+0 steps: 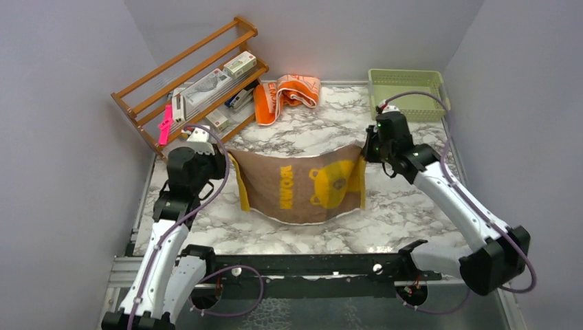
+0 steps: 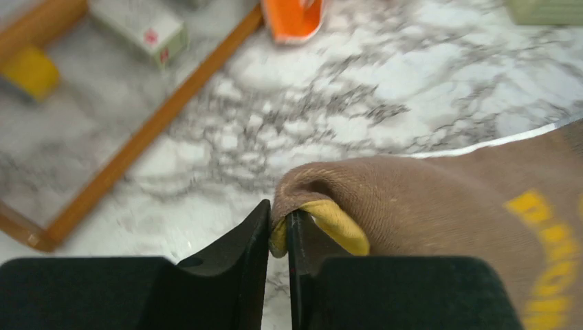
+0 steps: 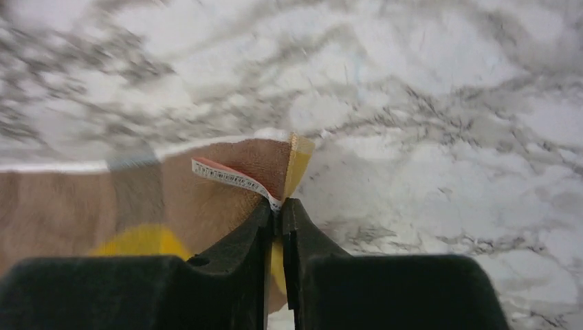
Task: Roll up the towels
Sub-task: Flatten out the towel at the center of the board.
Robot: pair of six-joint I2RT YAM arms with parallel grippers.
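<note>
Cloth this thin should hang limp, light and easy to slip, so its corners are the place to hold. The left gripper (image 2: pixel 278 221) and right gripper (image 3: pixel 275 210), jaws pressed together, each pinch a corner of the brown towel (image 1: pixel 302 185). It is yellow-backed with a bear print and sags between them over the table (image 1: pixel 412 199). Farther back, the orange towel (image 1: pixel 285 95) lies crumpled.

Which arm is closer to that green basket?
Right. The right gripper grips a brown towel corner just in front of the green basket; the left gripper grips the opposite corner, farther away.
</note>
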